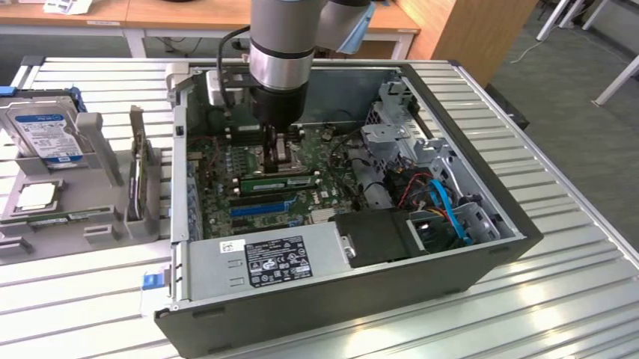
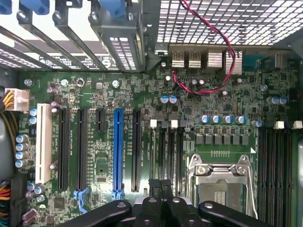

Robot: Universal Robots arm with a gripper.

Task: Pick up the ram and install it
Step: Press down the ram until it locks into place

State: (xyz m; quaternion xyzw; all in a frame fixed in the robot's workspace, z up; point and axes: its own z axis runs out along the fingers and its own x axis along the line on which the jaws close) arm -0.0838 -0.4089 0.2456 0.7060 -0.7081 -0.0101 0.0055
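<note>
The ram, a narrow green stick, stands on edge in a memory slot on the motherboard, between the CPU socket and the blue expansion slot. My gripper hangs from the arm just above the board, beyond the ram and apart from it. In the wrist view my gripper is shut with nothing between the black fingertips. They sit over the black memory slots beside the CPU socket.
The open computer case lies on a slatted metal table. Its power supply is at the near end, and a drive cage with blue cables is at the exterior view's right. A rack at the left holds a hard drive and cards.
</note>
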